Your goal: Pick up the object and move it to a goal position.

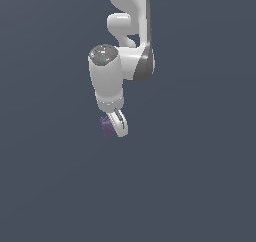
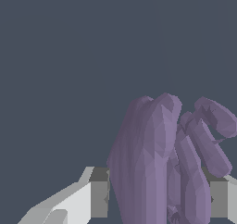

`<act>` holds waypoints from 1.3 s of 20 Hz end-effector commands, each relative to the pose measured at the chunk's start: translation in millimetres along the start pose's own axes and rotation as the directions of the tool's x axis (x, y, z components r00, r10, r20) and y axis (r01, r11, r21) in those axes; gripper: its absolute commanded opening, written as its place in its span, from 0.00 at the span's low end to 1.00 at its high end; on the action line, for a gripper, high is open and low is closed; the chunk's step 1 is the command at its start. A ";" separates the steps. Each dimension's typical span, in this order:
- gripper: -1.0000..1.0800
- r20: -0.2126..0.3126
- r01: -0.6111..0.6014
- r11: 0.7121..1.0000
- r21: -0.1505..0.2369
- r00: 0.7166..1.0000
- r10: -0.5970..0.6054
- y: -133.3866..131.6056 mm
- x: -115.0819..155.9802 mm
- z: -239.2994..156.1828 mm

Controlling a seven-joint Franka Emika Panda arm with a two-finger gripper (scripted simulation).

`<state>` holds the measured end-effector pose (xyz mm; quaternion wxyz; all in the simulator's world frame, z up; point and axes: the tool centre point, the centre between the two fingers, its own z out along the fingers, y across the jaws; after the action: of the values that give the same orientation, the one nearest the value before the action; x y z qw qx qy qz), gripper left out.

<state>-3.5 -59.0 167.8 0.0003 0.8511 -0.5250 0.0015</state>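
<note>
The object is a dull purple, bumpy lump [image 1: 106, 126] partly hidden behind the white gripper [image 1: 116, 127] at the end of the arm in the exterior view. In the wrist view the purple lump [image 2: 157, 163] fills the space between the two fingers [image 2: 90, 193], whose grey pads press against its sides. The gripper is shut on the lump. Whether the lump rests on the dark ground or is held above it cannot be told.
The white arm [image 1: 120, 61] comes down from the top of the exterior view. All around is a plain dark grey-blue ground [image 1: 200, 186]. No goal marker shows.
</note>
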 end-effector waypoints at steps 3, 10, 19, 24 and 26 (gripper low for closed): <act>0.00 0.000 0.000 1.000 -0.001 1.000 0.000 -22.7 10.0 -26.1; 0.00 0.001 0.000 1.000 -0.001 1.000 0.000 -53.6 23.5 -60.5; 0.00 0.001 0.000 1.000 -0.001 1.000 0.000 -86.8 38.2 -96.6; 0.00 0.002 0.000 1.000 -0.001 1.000 0.000 -102.1 45.0 -112.8; 0.00 0.002 0.000 1.000 -0.001 1.000 0.000 -107.7 47.7 -118.4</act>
<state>109.2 -53.1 281.7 0.0002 0.8512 -0.5248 0.0003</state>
